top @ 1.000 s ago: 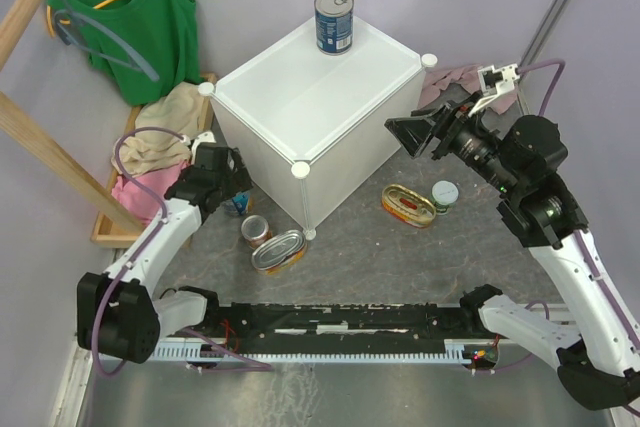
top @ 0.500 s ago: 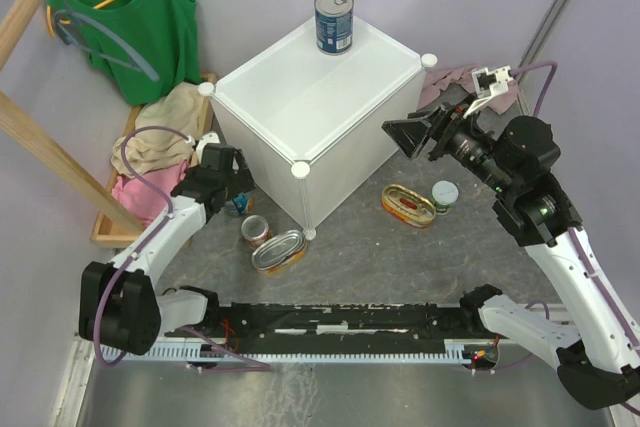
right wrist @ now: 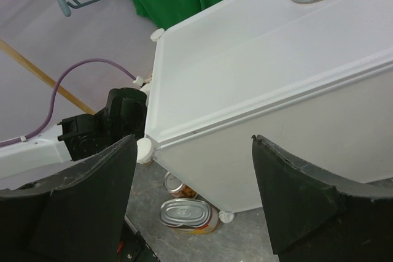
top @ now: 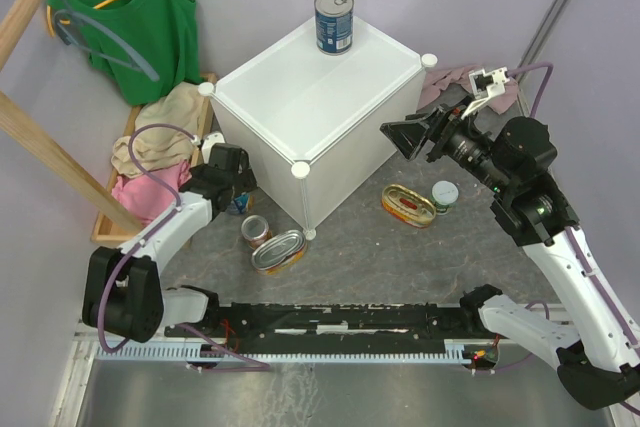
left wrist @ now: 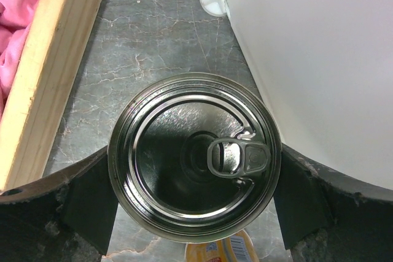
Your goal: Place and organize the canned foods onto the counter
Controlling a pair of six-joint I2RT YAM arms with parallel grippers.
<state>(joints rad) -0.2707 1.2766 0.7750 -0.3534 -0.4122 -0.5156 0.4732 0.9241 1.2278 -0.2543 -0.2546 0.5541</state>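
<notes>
Can [left wrist: 194,145] stands between left gripper [left wrist: 194,173] jaws, whether clamped unclear; right gripper [right wrist: 193,142] gapes wide, empty

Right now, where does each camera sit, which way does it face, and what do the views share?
Top external: above and behind the left arm and right arm, looking down on the counter; both show.
Left wrist: on the left arm, pointing slantwise down at a pull-tab can between the left jaws.
Right wrist: on the raised right arm, facing across the counter top; open, empty right jaws frame it.
Shared: top and right wrist both show the blue can on the counter and the oval tin by its near corner.
</notes>
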